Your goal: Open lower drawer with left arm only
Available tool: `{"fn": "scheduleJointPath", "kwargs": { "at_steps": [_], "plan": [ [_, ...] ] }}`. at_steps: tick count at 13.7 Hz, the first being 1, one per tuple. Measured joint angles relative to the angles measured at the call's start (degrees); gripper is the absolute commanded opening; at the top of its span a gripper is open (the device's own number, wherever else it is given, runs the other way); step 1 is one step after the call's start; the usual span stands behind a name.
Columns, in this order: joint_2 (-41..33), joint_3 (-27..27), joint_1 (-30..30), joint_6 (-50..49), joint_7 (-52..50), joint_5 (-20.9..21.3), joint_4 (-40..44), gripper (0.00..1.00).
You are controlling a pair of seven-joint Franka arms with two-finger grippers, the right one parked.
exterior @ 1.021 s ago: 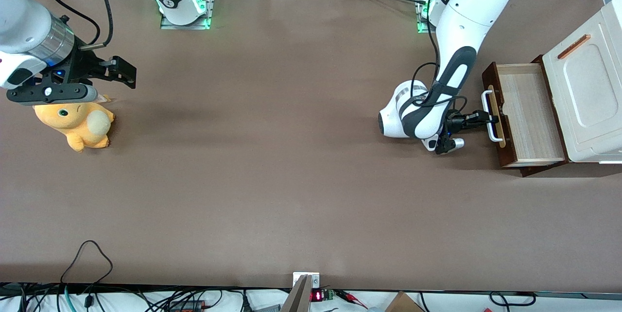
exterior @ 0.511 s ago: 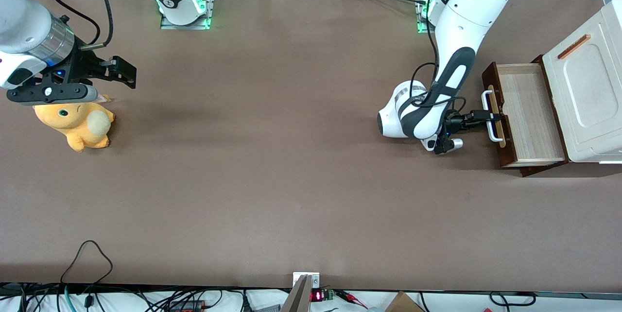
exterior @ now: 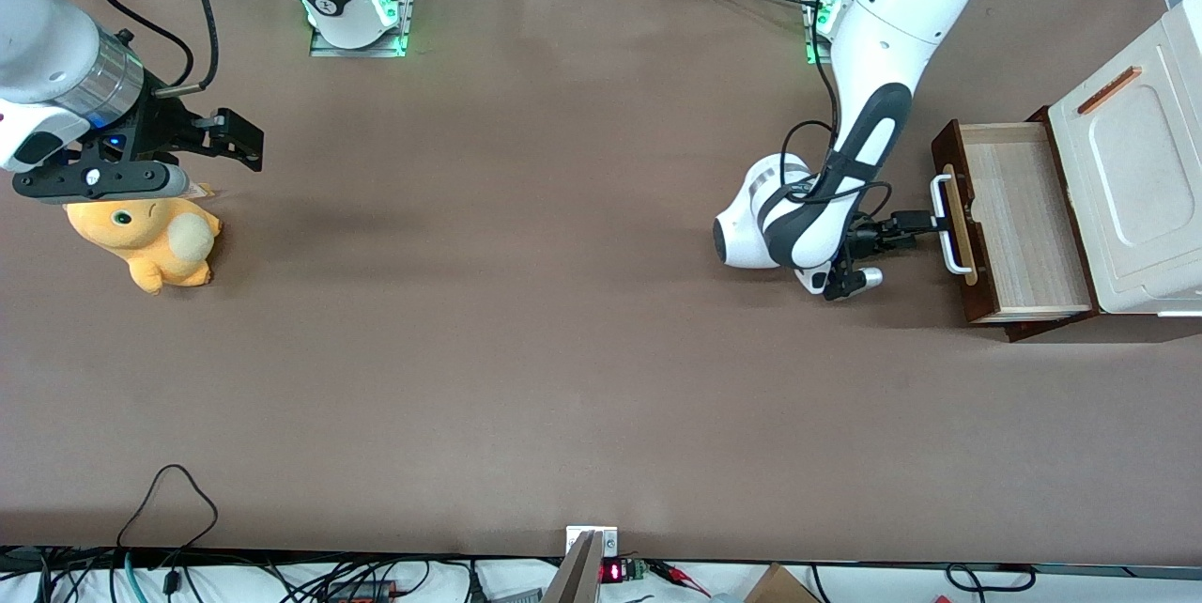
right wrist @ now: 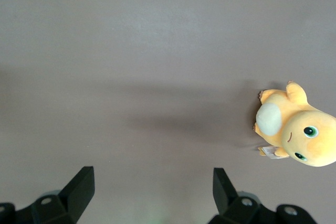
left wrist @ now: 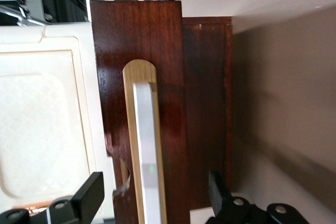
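The lower drawer [exterior: 1019,218] stands pulled out of the white cabinet [exterior: 1127,180], its pale wood inside showing from above. Its dark brown front [left wrist: 168,77] carries a white bar handle [exterior: 947,229] on a tan strip. The left arm [exterior: 873,115] reaches down in front of the drawer. Its gripper [exterior: 925,221] is open and sits just in front of the handle [left wrist: 147,145]. One black finger [left wrist: 92,195] lines up with each side of the bar, with a wide gap to it. Nothing is held.
A second dark brown panel [left wrist: 207,103] sits below the pulled-out drawer. An orange strip [exterior: 1108,89] lies on the cabinet top. An orange plush toy [exterior: 141,241] lies toward the parked arm's end of the table.
The left arm has drawn back from the drawer toward the parked arm's end. Its fingertips, which were on the handle, now sit just in front of it. The drawer has stayed in place.
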Motion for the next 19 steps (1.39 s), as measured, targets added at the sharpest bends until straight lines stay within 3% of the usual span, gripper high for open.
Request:
{"fn": "scheduleJointPath", "kwargs": {
  "at_steps": [2,9,14,19],
  "plan": [
    [-0.03,-0.07,-0.54,0.0,0.0,-3.66,3.2,1.0],
    [-1.43,-1.27,0.45,-0.01,3.46,-18.45,16.73,1.0],
    [-6.42,-1.26,6.0,1.16,12.85,-30.91,24.11,1.0],
    [-12.11,-1.28,11.6,3.87,19.49,-37.49,24.71,1.0]
  ]
}}
